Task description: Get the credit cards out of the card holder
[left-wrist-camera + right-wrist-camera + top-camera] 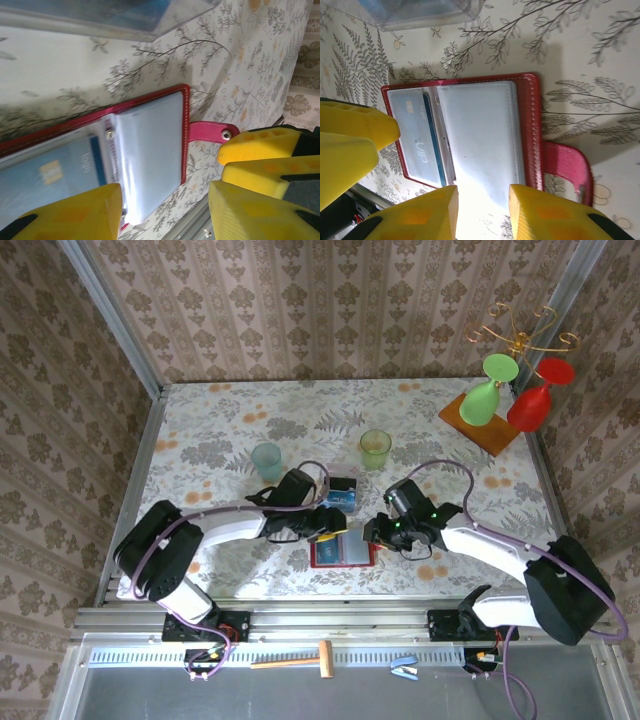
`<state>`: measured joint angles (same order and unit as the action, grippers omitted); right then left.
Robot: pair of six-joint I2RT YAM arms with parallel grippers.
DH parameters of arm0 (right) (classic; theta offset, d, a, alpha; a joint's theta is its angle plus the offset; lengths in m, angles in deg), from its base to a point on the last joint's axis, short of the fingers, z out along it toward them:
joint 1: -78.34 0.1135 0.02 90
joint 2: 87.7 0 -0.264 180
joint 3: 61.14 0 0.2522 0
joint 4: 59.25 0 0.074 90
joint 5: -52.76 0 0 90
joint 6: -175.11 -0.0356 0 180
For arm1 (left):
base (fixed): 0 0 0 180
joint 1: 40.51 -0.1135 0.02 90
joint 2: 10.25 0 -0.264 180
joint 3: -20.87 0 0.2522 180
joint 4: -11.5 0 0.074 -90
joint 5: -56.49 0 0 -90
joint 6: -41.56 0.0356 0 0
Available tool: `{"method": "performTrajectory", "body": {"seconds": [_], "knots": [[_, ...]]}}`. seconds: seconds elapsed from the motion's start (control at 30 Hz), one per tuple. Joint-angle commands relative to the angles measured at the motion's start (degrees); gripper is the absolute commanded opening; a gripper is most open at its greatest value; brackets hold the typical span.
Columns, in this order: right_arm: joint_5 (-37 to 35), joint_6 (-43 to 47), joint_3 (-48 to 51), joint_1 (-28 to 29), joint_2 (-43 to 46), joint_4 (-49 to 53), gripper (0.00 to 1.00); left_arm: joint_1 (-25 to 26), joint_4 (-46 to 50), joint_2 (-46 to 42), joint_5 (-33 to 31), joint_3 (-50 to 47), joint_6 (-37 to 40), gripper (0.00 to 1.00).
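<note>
The red card holder (342,552) lies open flat on the table near the front edge, grey pocket panels up. A blue credit card (417,135) sits inside its left pocket (50,172); the right panel (480,135) looks blank. A red strap with a snap (212,132) sticks out from its side. My left gripper (325,525) hovers at the holder's left top corner, open (165,215), nothing between its yellow fingers. My right gripper (375,532) hovers at the holder's right side, also open (482,215), with the holder's edge under the gap.
A clear plastic box (343,492) with something blue inside stands just behind the holder. A teal cup (267,460) and a green cup (375,448) are farther back. A green (483,395) and a red wine glass (535,400) hang at the back right.
</note>
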<state>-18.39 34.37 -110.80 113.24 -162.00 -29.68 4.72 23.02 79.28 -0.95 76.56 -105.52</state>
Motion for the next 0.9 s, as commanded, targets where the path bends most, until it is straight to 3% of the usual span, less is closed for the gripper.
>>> {"method": "performTrajectory", "body": {"seconds": [0.0, 0.53, 0.87], "knots": [[1.27, -0.85, -2.72, 1.42, -2.42, -1.92, 0.34, -0.88, -0.39, -2.70, -1.33, -2.64, -0.57, 0.49], [1.08, -1.47, -9.04, 6.73, -11.68, -1.92, 0.33, -3.57, -5.14, -7.55, -2.22, -12.45, -2.38, 0.48], [2.05, -2.16, -10.57, 8.76, -16.85, -3.59, 0.31, -3.67, -7.15, -6.31, -2.49, -15.82, -2.60, 0.37]]}}
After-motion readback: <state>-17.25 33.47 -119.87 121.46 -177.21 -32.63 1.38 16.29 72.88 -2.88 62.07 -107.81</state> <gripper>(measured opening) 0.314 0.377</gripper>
